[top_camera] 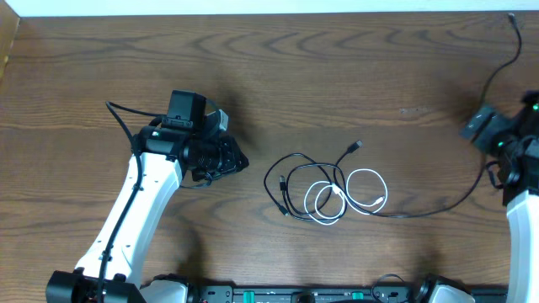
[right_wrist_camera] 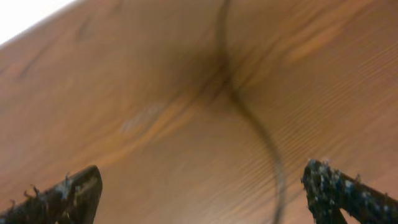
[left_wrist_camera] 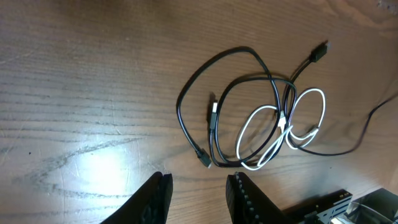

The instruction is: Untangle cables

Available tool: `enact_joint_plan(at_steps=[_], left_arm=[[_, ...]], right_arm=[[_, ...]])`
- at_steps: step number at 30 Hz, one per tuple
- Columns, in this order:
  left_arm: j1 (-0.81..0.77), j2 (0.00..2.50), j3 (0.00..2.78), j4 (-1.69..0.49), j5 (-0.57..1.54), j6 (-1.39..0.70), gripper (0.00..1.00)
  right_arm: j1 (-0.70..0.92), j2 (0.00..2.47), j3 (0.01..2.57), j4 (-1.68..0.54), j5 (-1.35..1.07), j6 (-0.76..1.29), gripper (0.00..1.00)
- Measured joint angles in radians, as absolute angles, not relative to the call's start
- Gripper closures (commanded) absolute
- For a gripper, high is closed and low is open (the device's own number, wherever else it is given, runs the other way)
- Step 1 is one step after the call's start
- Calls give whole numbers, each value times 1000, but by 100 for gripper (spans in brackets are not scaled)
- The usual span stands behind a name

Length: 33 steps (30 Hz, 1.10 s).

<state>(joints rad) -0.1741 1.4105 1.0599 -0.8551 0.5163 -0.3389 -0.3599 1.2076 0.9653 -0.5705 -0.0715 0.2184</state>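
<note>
The cables lie tangled at mid-table. The black cable (top_camera: 267,179) makes large loops, and the white cable (top_camera: 367,170) coils through its right side. A black plug end (top_camera: 357,146) points up and to the right. In the left wrist view the black loops (left_wrist_camera: 179,109) and white coils (left_wrist_camera: 324,106) lie ahead of my left gripper (left_wrist_camera: 198,186), which is partly open and empty. That gripper (top_camera: 240,162) hovers left of the tangle. My right gripper (right_wrist_camera: 202,186) stands wide open above the table, with a blurred black cord (right_wrist_camera: 273,168) on the wood between its fingers.
A long black cord (top_camera: 438,206) trails from the tangle to the right, passes my right gripper (top_camera: 477,126) and ends near the far right corner (top_camera: 512,17). The table's far edge meets a white strip. The arm bases sit along the near edge.
</note>
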Motion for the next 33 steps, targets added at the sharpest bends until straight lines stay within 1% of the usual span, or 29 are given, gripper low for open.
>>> enact_joint_plan(at_steps=[4, 8, 11, 15, 16, 20, 22, 25, 33], left_arm=[[-174, 1411, 1060, -855, 516, -339, 66], [-174, 1411, 1060, -856, 516, -339, 67], [-174, 1411, 1060, -855, 516, -339, 66], [-174, 1411, 1060, -855, 516, -339, 67], [-174, 1411, 1060, -855, 516, -339, 66], [-174, 1411, 1060, -856, 516, -339, 66], [-174, 1411, 1060, -857, 516, -339, 66], [-174, 1411, 1060, -858, 516, -339, 66], [-174, 1411, 1060, -859, 516, -339, 66]], right_arm=[[-352, 1290, 963, -789, -287, 220, 1], [-337, 1375, 968, -991, -336, 228, 1], [-335, 1454, 958, -1041, -349, 238, 1], [-335, 1505, 916, -994, -353, 262, 1], [-335, 1520, 892, -949, -356, 279, 7], [-335, 1539, 804, -815, -363, 352, 16], [-335, 1539, 782, -786, -367, 372, 20], [-322, 1540, 734, -727, -381, 412, 18], [-262, 1531, 715, -787, -419, 441, 12]])
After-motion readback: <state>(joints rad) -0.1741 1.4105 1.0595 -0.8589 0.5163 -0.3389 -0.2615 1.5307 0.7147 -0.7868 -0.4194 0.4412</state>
